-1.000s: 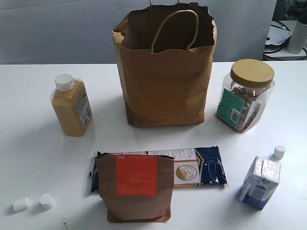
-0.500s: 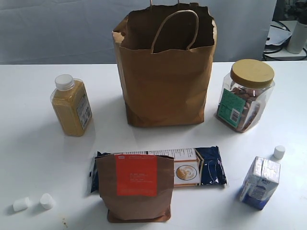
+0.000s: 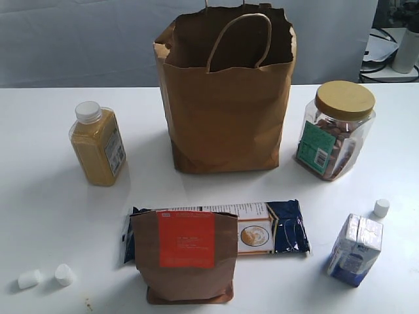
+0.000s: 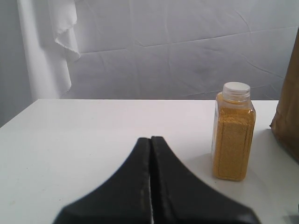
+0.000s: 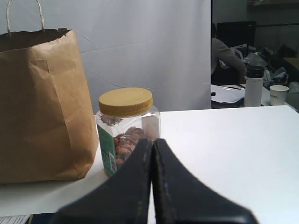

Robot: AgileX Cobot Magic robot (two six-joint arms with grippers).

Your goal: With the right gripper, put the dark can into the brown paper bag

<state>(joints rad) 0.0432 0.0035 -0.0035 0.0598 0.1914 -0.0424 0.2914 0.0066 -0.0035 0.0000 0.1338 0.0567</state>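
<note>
The brown paper bag (image 3: pixel 226 91) stands upright and open at the back middle of the white table, one loop handle hanging over its front rim; it also shows as the brown paper bag (image 5: pixel 42 102) in the right wrist view. The dark can is out of view in every frame. My right gripper (image 5: pixel 153 140) is shut with nothing held, its tips in line with the clear jar (image 5: pixel 127 128). My left gripper (image 4: pixel 150 138) is shut and holds nothing, low over the table short of the yellow bottle (image 4: pixel 232 131). Neither arm appears in the exterior view.
A yellow-filled bottle (image 3: pixel 98 144) stands left of the bag, a tan-lidded jar (image 3: pixel 335 129) to its right. Nearer the front are a small brown pouch with an orange label (image 3: pixel 185 255), a dark snack pack (image 3: pixel 268 229), a small carton (image 3: pixel 355 250), a white cap (image 3: pixel 381 207) and two marshmallows (image 3: pixel 46 276).
</note>
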